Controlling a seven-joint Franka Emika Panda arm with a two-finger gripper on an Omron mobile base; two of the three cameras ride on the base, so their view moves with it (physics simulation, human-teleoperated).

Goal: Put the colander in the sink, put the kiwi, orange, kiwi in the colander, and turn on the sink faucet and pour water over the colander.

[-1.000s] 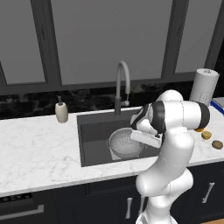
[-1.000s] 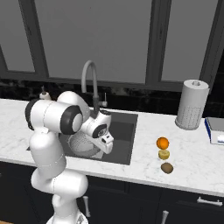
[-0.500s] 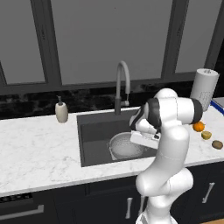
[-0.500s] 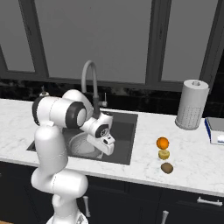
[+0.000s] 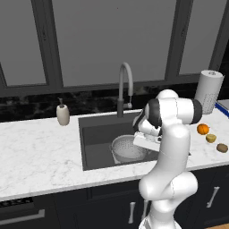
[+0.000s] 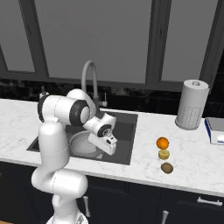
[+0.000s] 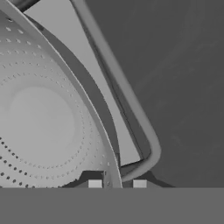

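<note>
The silver colander [image 5: 126, 149] [image 6: 82, 143] sits low inside the dark sink [image 5: 95, 133] [image 6: 125, 126]. My gripper [image 7: 117, 184] [image 5: 144, 139] [image 6: 105, 141] is shut on its rim, next to a loop handle [image 7: 144, 144]. In the hand view the perforated bowl [image 7: 39, 127] lies to the left, with the sink's dark bottom beyond it. The orange [image 5: 203, 129] [image 6: 162, 142] lies on the counter right of the sink. A yellowish kiwi [image 5: 211, 138] [image 6: 164, 154] and a brown kiwi [image 5: 222, 147] [image 6: 166, 167] lie in front of it. The sink faucet [image 5: 125, 85] [image 6: 89, 83] arches over the basin's back edge.
A beige soap pump bottle [image 5: 62, 114] stands on the counter left of the sink. A paper towel roll [image 5: 208, 91] [image 6: 190, 104] stands at the back right, with a blue-edged object [image 6: 216, 131] beside it. Dark windows back the counter.
The hand has come a little lower and nearer with the colander, deeper into the sink. The upper arm has swung along. The fruit has not moved.
</note>
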